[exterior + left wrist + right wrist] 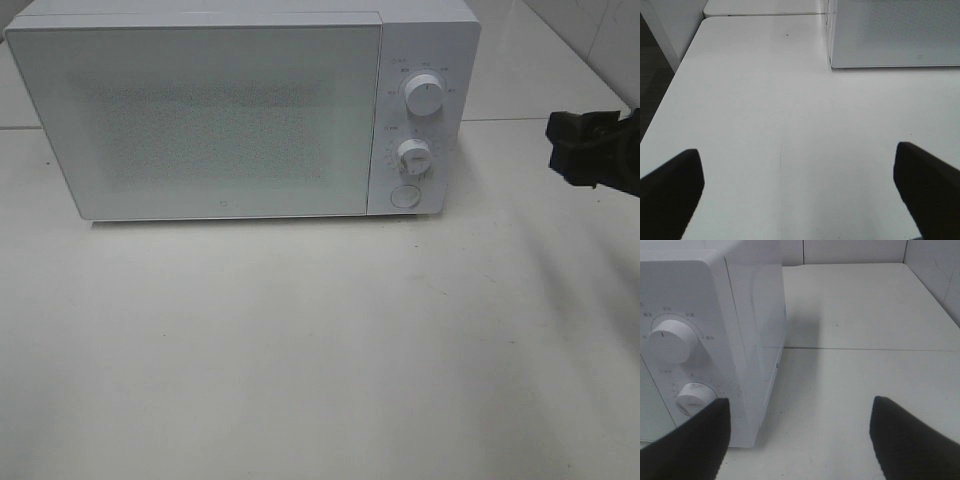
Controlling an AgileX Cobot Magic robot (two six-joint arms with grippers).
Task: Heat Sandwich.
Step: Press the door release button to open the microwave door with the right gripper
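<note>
Currently, the microwave (200,110) is shut; left gripper (796,151) and right gripper (801,401) have fingers apart, empty, above the table (300,380).

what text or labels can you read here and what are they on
No text is clear enough to quote.
Microwave, upper dial: small characters printed round it, too blurred to read.
Lower dial: tick marks and tiny print round it, too small to read.
Door: one tiny mark near its lower edge, too small to read.
</note>
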